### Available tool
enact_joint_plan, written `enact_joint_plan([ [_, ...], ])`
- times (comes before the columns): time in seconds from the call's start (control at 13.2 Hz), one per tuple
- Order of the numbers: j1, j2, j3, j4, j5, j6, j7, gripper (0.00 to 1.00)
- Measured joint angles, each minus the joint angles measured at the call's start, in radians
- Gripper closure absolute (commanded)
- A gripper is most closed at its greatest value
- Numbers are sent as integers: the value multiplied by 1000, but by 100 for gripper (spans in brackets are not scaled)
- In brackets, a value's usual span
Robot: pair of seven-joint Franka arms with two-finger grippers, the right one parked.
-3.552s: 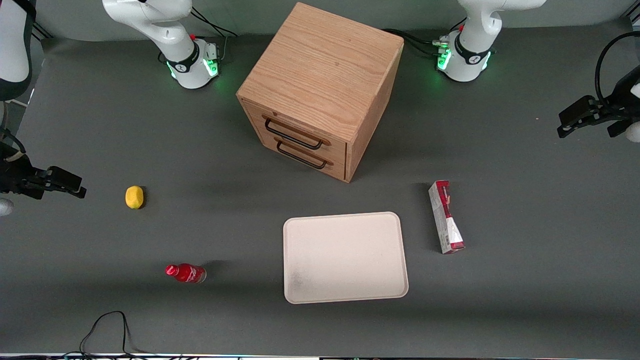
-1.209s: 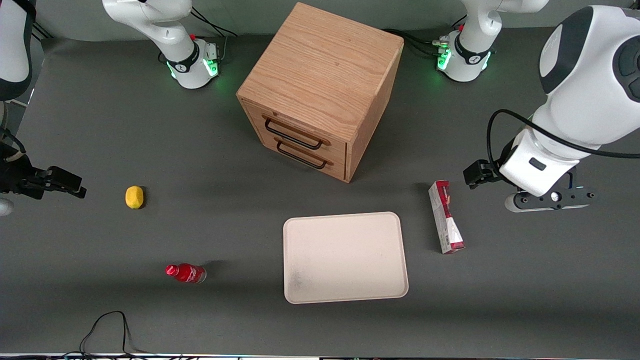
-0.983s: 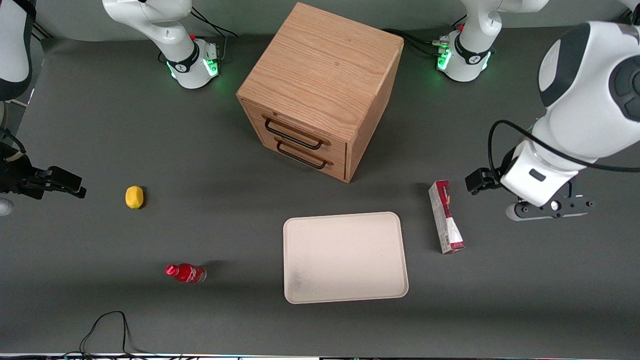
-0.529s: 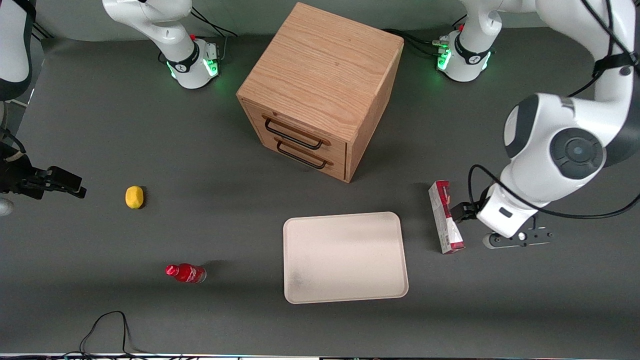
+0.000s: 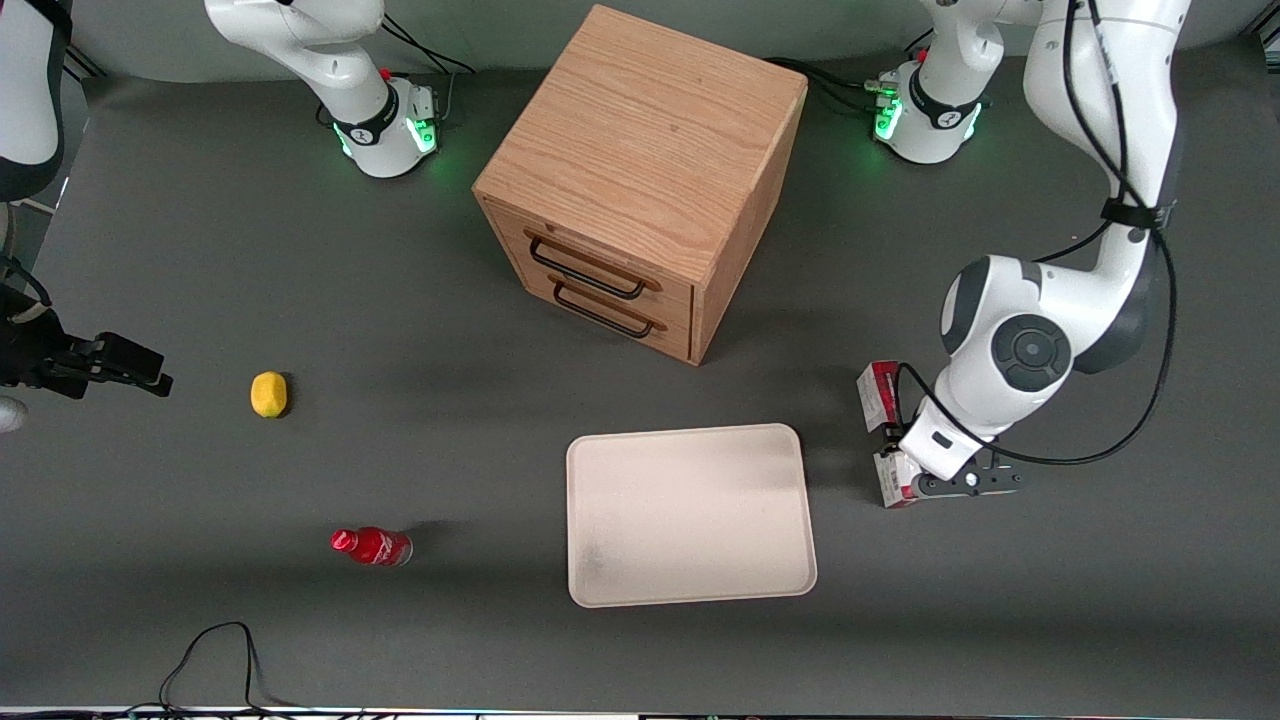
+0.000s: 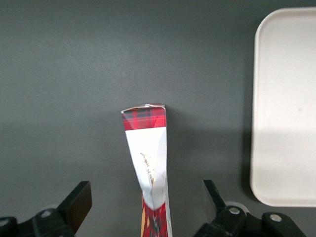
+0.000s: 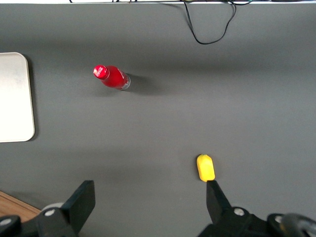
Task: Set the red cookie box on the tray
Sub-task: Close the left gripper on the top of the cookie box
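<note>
The red cookie box (image 5: 878, 396) lies on the dark table beside the tray (image 5: 690, 515), toward the working arm's end. It is a long narrow carton, red with white side panels. My left gripper (image 5: 903, 455) hangs right over the box's middle and hides part of it. In the left wrist view the gripper (image 6: 146, 196) is open, with one black finger (image 6: 76, 203) on each side of the box (image 6: 147, 148), apart from it. The cream tray (image 6: 286, 113) is empty and lies beside the box.
A wooden drawer cabinet (image 5: 640, 180) stands farther from the front camera than the tray. A small red bottle (image 5: 372, 546) and a yellow lemon (image 5: 268, 393) lie toward the parked arm's end. A black cable (image 5: 215, 650) loops at the table's near edge.
My left arm has swung in from the working arm's end of the table and come down over the red cookie box. The box and tray have not moved.
</note>
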Motion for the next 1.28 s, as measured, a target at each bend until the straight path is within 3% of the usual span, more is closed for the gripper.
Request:
enact_joint_plan([
  [0.3,0,53,-2,-47,2,78,0,0],
  [0.38,0,57,-3,-52,2,78,0,5],
  [0.45,-1,57,-4,-55,2,78,0,18],
  [0.76,-1,55,-8,-54,2,46,-1,100],
  [1.28,-1,48,-8,-38,0,-4,-10,100],
])
